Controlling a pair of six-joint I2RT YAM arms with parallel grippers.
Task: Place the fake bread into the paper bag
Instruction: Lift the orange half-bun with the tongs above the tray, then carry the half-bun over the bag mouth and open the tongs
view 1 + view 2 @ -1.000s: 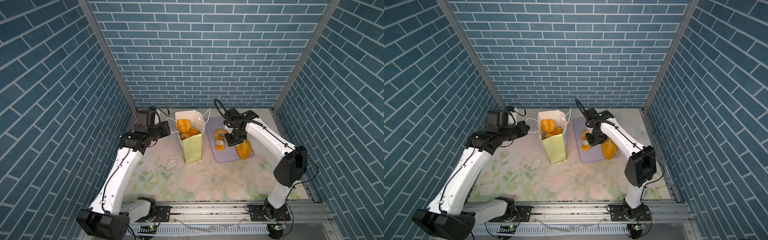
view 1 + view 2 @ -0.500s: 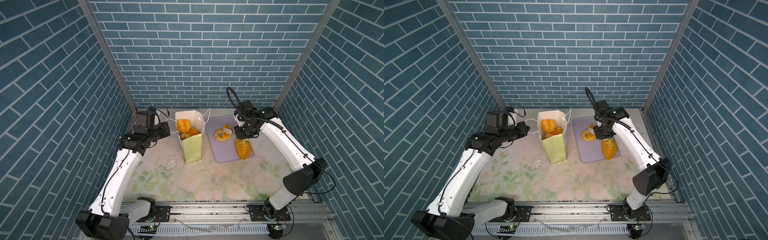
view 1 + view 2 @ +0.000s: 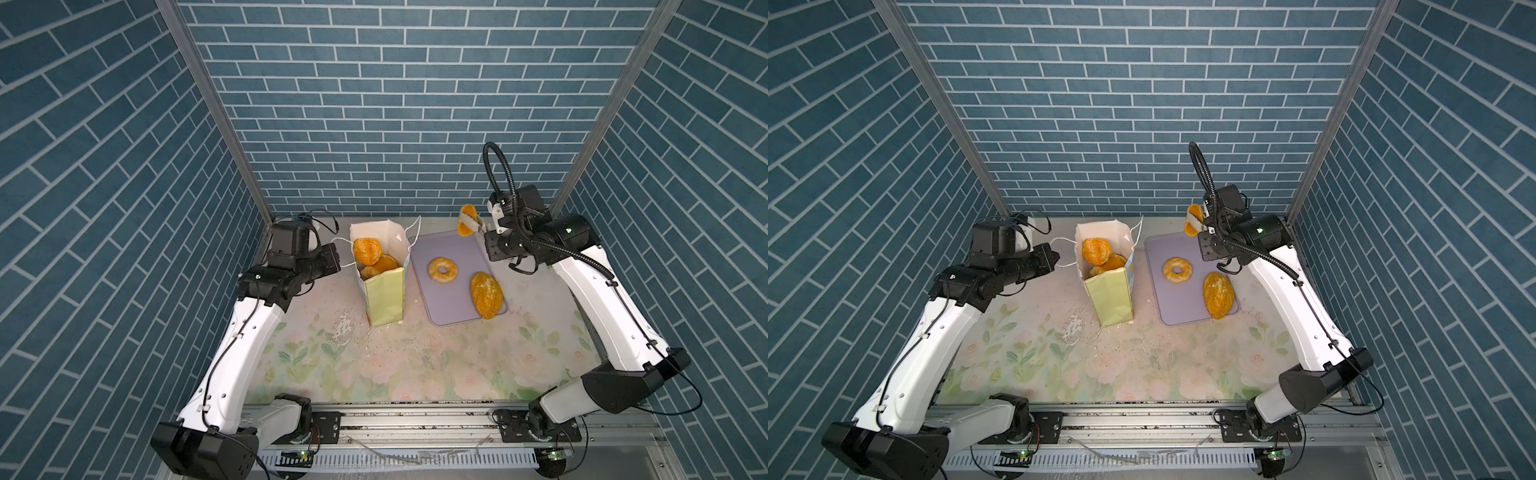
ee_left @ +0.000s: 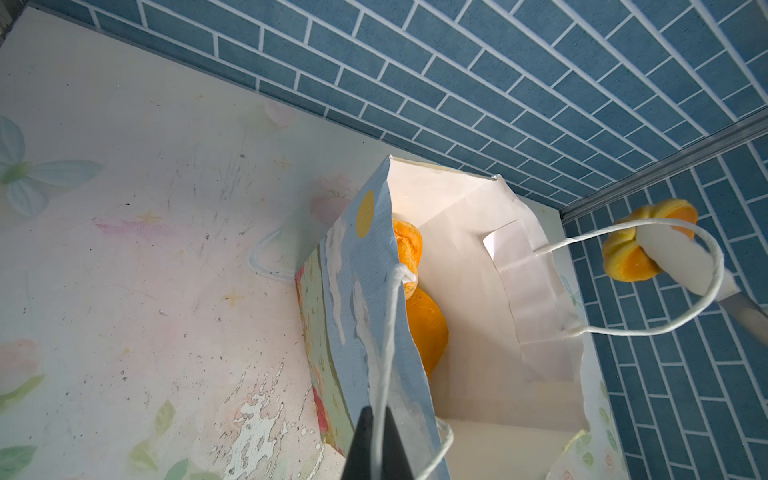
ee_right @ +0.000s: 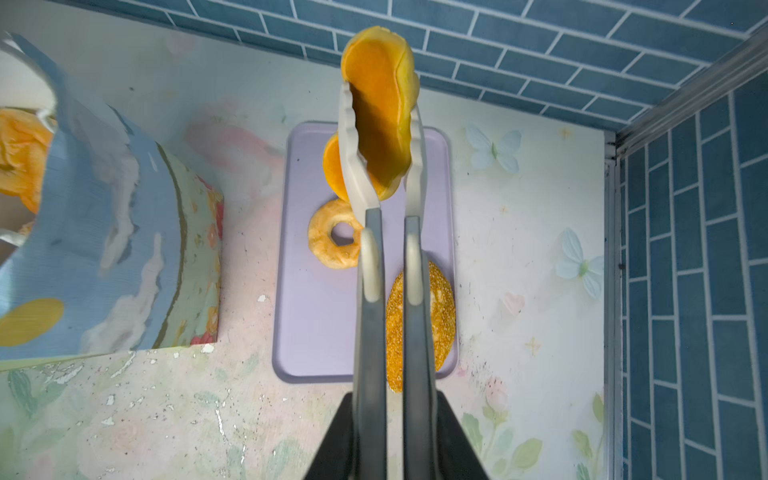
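Two bits sit on your tray [image 3: 453, 311]: doughnut [image 3: 443, 270] and loaf [image 3: 486, 295]. Your right gripper [image 5: 392, 436] squeezes tongs [image 5: 370, 257] pinching a bun [image 5: 380, 104] midair, and your left gripper [image 4: 376, 440] pinches the handle [image 4: 388, 332] of the bag [image 4: 365, 291].

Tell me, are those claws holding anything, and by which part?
Left gripper pinches the cord handle of the paper bag. Right gripper squeezes tongs by their arms; the tong tips clamp a bun across its middle.

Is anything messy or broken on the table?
Yes. The flowery table cover is scraped and flaking white beside the paper bag.
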